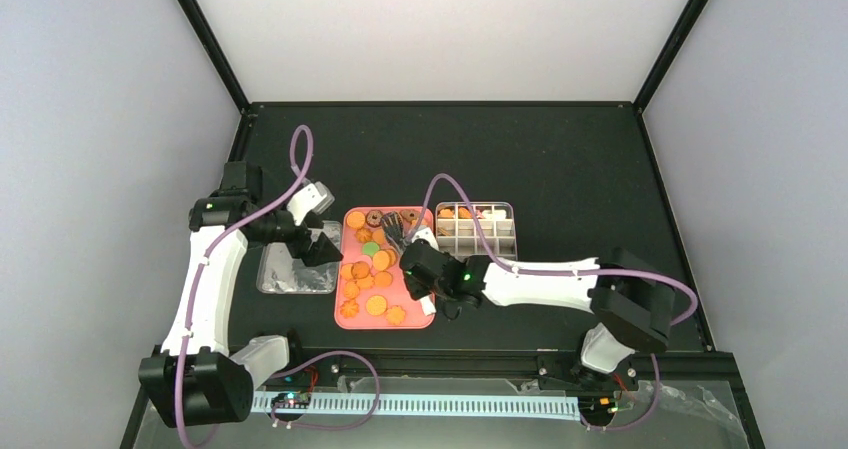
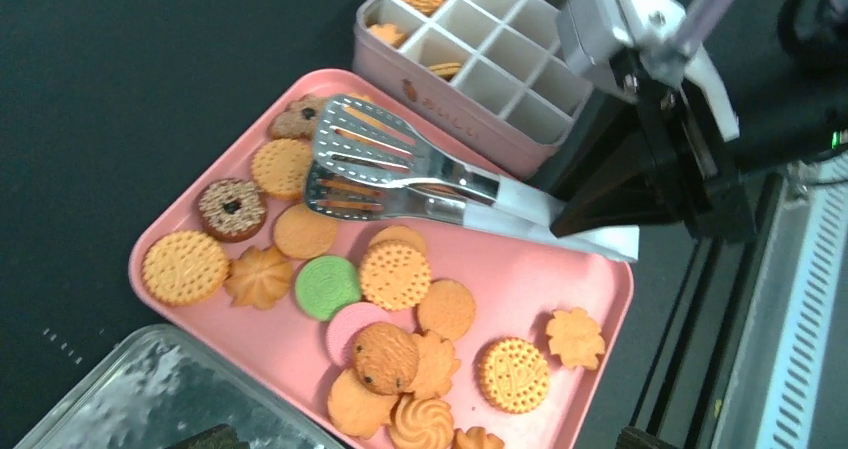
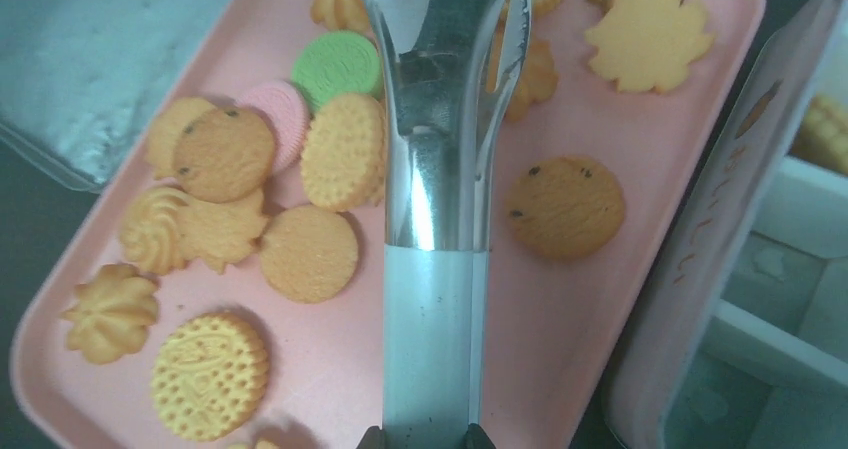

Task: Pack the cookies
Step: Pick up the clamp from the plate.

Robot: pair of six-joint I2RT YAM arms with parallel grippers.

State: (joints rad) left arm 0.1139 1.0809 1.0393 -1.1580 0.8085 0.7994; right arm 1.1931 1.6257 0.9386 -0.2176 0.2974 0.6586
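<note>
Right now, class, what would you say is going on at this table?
The right gripper holds metal tongs over the cookies on the pink tray. Most cookies lie there; a few sit in the divided tin beside it. The left gripper is by a clear container.

Black table (image 1: 580, 154) enclosed by plain pale grey walls (image 1: 100, 89).

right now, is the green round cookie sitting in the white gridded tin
No, the green round cookie lies on the pink rectangular tray, outside the white gridded tin.
</note>
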